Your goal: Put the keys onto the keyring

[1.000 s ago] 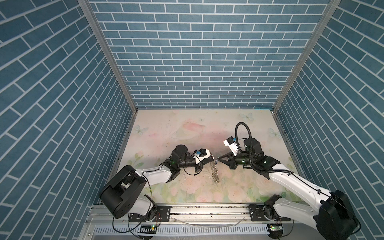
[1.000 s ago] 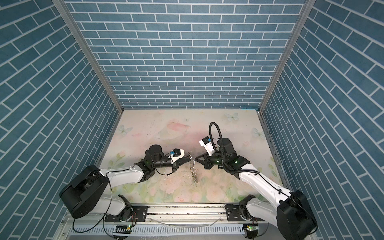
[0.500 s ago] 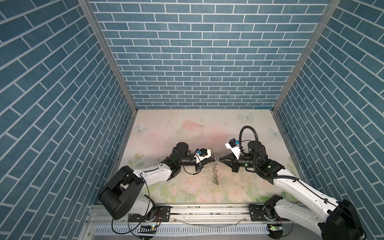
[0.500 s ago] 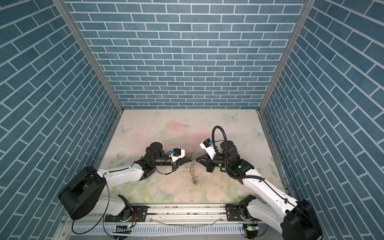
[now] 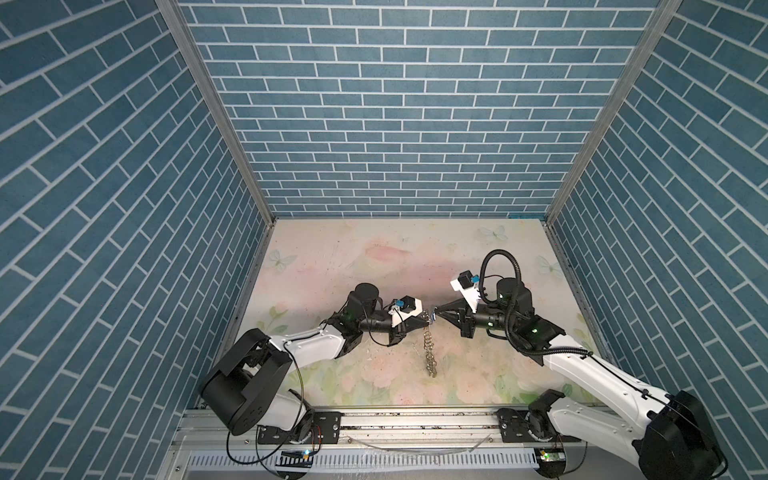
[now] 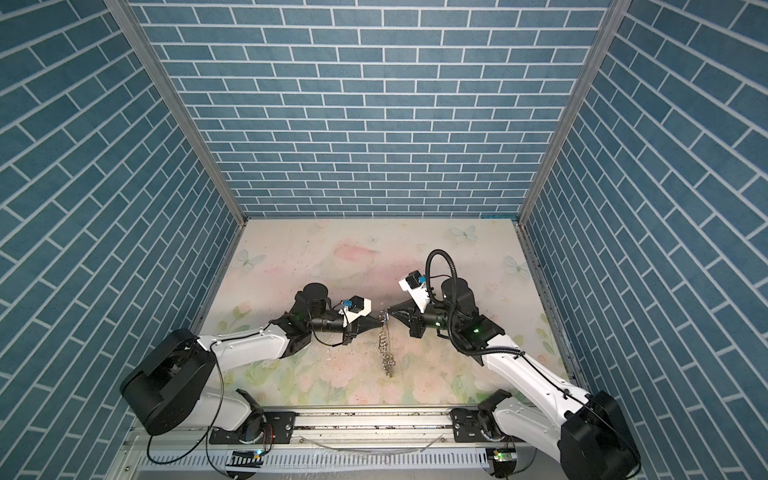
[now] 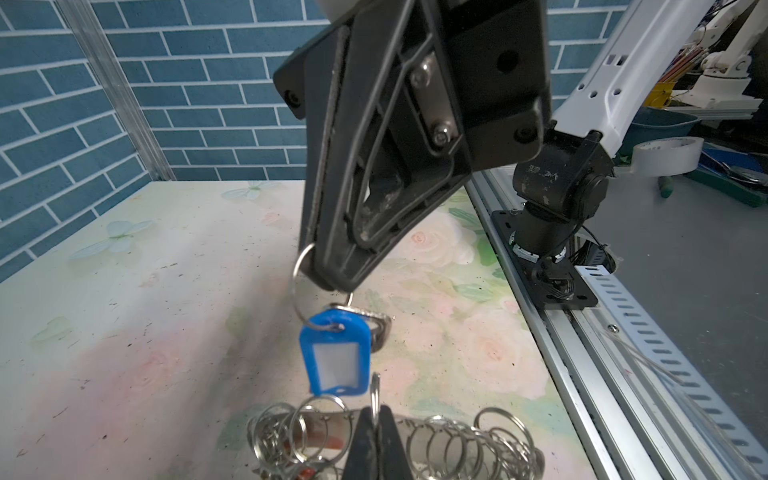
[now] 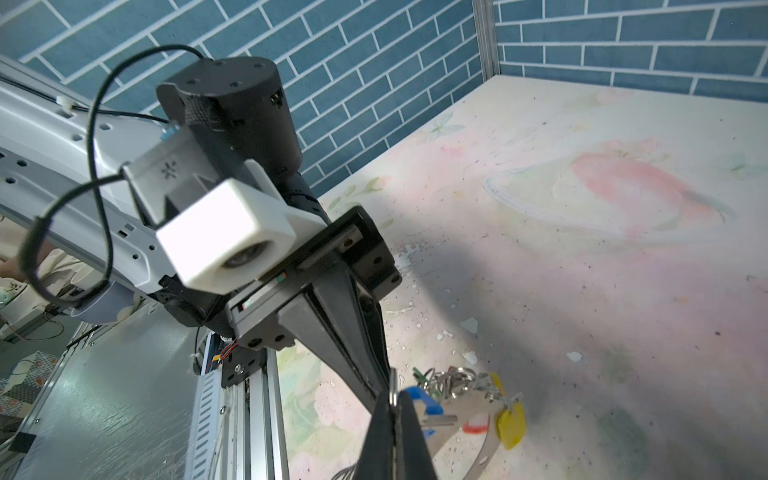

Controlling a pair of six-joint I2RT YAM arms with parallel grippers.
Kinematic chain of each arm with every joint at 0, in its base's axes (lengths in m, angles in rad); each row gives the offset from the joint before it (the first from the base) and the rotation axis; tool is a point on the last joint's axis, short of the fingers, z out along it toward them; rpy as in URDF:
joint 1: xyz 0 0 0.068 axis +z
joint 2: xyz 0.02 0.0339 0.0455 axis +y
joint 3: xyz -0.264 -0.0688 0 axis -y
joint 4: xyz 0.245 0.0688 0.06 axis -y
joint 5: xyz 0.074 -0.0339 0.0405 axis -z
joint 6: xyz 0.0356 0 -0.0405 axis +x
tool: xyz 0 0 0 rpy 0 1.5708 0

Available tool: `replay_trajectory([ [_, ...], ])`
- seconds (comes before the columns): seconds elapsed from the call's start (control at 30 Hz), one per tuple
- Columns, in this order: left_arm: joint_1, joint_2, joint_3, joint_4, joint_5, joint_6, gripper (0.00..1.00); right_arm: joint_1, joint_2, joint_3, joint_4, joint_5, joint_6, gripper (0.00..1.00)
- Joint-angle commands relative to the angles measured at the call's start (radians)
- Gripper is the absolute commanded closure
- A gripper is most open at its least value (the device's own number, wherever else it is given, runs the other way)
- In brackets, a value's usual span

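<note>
Two arms point(image 5: 307, 345) point(image 5: 602, 374), one keyring point(image 5: 429, 353), one blue key point(image 7: 334, 357), one yellow key point(image 8: 511, 424), one red key point(image 8: 473, 427)

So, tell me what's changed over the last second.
Barely anything: the left arm kept the hanging keyring about where it was and the right arm rose slightly. Both jaws stay shut, left on the keyring, right on the blue-tagged key's ring.

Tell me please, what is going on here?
The left gripper and the right gripper meet tip to tip above the table. The left is shut on a split ring of the keyring, whose rings hang down. The right is shut on the ring of a blue-tagged key. The key seems not yet joined on.
</note>
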Motion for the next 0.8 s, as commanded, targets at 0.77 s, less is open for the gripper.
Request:
replay_trajectory([
  [0.77, 0.018, -0.006, 0.009, -0.067, 0.157, -0.031, 1.0, 0.046, -0.074, -0.102, -0.042, -0.081, -0.355, 1.0],
])
